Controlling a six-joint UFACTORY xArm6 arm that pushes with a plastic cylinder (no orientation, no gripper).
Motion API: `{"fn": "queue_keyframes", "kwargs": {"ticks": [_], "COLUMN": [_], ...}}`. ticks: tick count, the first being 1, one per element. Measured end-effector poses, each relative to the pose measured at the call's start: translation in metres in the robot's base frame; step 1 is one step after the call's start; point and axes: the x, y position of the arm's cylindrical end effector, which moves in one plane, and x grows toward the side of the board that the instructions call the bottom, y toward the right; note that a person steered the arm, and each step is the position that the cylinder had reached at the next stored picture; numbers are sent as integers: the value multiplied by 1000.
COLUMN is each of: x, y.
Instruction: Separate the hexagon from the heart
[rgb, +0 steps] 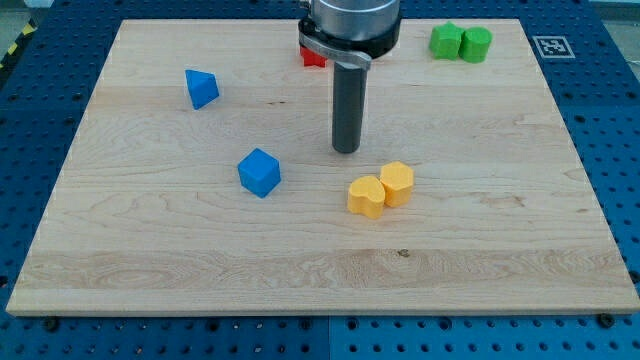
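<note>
An orange-yellow heart block (365, 196) and an orange-yellow hexagon block (397, 183) lie touching each other near the middle of the wooden board (500, 260), the heart to the view's left of the hexagon. My tip (346, 150) stands on the board just above and to the left of the pair, a short gap from the heart's upper edge, touching neither block.
A blue cube (260, 172) lies left of my tip. A blue triangular block (201, 88) sits at upper left. Two green blocks (446, 40) (476, 44) touch at the top right. A red block (314, 55) is partly hidden behind the arm.
</note>
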Motion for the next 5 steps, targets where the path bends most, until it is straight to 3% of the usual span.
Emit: {"fn": "queue_keyframes", "kwargs": {"ticks": [2,5], "x": [35,39], "y": [3,109]}}
